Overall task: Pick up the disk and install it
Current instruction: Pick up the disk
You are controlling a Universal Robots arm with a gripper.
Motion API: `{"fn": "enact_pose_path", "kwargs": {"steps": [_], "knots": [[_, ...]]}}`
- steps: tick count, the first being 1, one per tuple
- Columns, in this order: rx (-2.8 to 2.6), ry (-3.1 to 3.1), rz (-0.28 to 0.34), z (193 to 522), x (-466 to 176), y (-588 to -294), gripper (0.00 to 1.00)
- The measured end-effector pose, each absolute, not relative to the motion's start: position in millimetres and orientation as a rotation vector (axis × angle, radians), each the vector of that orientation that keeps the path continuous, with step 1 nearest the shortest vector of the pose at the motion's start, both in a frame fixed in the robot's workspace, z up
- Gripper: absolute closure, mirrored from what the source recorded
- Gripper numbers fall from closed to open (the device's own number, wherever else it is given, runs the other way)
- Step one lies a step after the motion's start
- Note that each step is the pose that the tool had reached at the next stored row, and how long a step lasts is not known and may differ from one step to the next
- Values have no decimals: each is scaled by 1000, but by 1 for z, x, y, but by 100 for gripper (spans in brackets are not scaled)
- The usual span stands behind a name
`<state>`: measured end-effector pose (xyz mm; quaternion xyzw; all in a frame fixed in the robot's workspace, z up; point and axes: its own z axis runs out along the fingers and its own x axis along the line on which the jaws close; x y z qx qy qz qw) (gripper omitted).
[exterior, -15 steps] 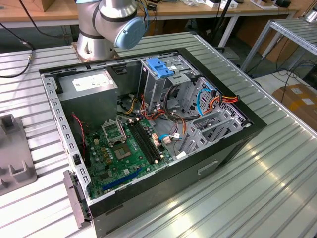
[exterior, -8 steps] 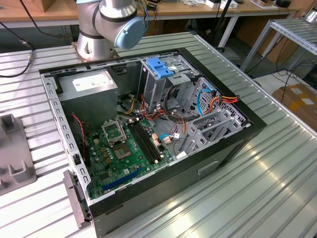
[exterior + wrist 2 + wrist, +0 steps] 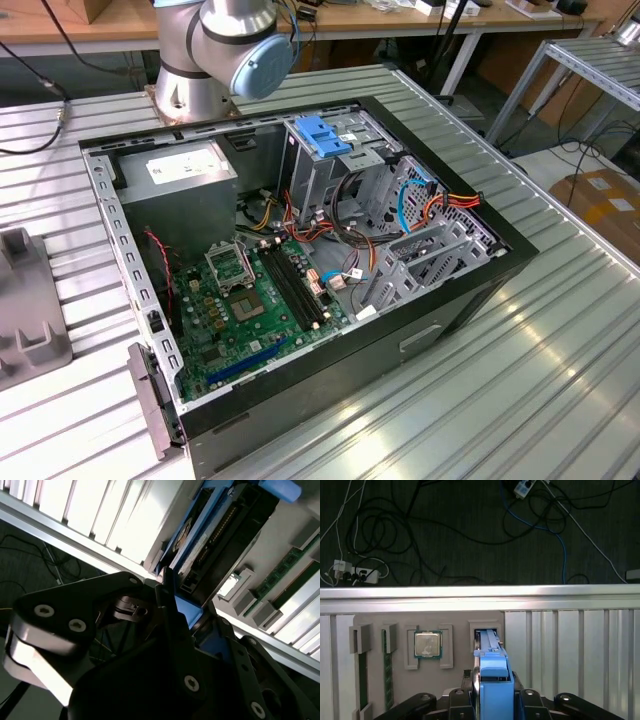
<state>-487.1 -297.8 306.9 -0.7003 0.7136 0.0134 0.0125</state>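
In the first wrist view the disk [image 3: 494, 672], grey metal framed in bright blue rails, stands on edge in a slot of a grey parts tray [image 3: 520, 630]. My gripper [image 3: 495, 692] has its black fingers [image 3: 461, 700] pressed against both sides of the blue carrier, shut on it. The second wrist view shows the disk [image 3: 202, 540] edge-on, its connector side visible, with the gripper [image 3: 186, 614] clamped on its blue end. In the exterior view the open computer case [image 3: 470, 290] lies on the metal table, its drive bay [image 3: 340, 170] at the far side.
The tray also holds a processor chip [image 3: 427, 644] and a green memory stick [image 3: 387, 670]. Beyond the table edge [image 3: 480, 599] lie floor cables. A blue bracket [image 3: 325, 135] tops the drive bay. The arm's base [image 3: 200, 70] stands behind the case, and a grey fixture [image 3: 25, 320] sits at the exterior view's left.
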Motion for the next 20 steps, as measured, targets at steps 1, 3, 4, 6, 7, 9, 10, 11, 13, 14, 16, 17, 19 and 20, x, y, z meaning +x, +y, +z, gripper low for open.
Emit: {"fn": "enact_pose_path", "kwargs": {"steps": [1,3,4,6,7,9,10,11,13,14,16,17,19,20], "knots": [[-2183,2224,42,308,-487,-298,63],[-2183,2224,42,310,-487,-298,63],[-2183,2224,43,311,-487,-298,63],[-2182,2224,43,314,-487,-298,63],[-2182,2224,43,316,-487,-298,63],[-2182,2223,44,319,-487,-298,63],[-2181,2222,45,321,-487,-298,63],[-2181,2222,47,323,-487,-298,63],[-2179,2221,49,327,-487,-298,63],[-2179,2220,51,329,-487,-298,63],[-2177,2219,53,333,-487,-298,63],[-2177,2218,55,335,-487,-298,63],[-2175,2216,58,339,-487,-298,63],[-2174,2216,60,340,-487,-298,63]]}}
